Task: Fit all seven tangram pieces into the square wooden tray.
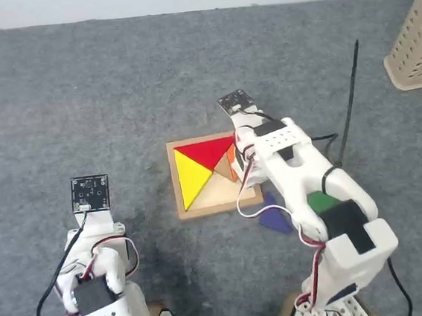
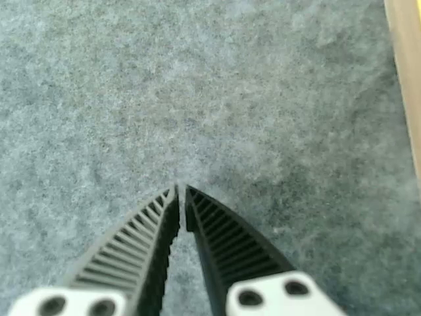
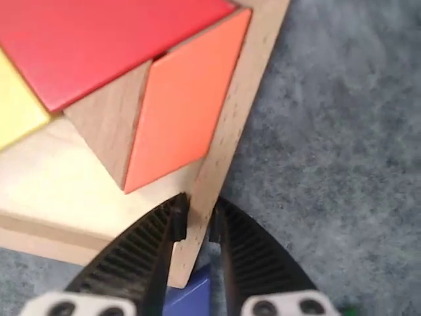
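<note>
The square wooden tray (image 1: 217,207) lies mid-table and holds a red triangle (image 1: 209,152), a yellow triangle (image 1: 191,179), an orange parallelogram (image 3: 184,105) and a plain wood-coloured triangle (image 3: 108,122). My right gripper (image 3: 197,214) stands at the tray's right rim (image 3: 227,141), one finger inside and one outside, closed on that rim. A purple-blue piece (image 1: 274,217) lies on the carpet just off the tray's near right corner. A green piece (image 1: 321,201) peeks from behind the right arm. My left gripper (image 2: 182,194) is shut and empty over bare carpet left of the tray.
A beige perforated basket (image 1: 413,41) stands at the far right edge. A black cable (image 1: 351,100) runs across the carpet beside the right arm. Grey carpet stretches open behind and left of the tray.
</note>
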{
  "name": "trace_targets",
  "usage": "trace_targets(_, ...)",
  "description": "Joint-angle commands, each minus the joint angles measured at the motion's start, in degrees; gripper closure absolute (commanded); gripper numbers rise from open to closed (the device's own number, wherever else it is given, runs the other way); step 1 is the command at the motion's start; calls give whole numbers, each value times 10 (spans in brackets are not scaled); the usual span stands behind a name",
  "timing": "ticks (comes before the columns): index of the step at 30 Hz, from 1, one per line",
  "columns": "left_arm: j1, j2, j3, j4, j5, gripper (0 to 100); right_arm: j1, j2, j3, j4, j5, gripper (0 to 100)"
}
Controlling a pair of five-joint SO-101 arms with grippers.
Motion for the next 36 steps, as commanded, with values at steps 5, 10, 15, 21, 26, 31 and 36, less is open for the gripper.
trace_targets(5,-2,-8,-4,4,-3,987,64,-108,1,55,-5,857)
trace_targets(10,-2,-8,-4,4,-3,987,62,-120,2,64,-3,837)
trace_targets(15,-2,-8,-4,4,-3,987,88,-131,-7,108,6,839)
trace_targets(21,-2,-8,-4,4,-3,987,146,-201,76,108,135,839)
trace_targets(26,-2,-8,-4,4,-3,987,163,-227,137,79,213,835)
trace_targets(31,-2,-8,-4,4,-3,987,203,-227,138,74,239,773)
trace_targets(36,-2,-8,-4,4,-3,987,238,-227,142,79,324,721)
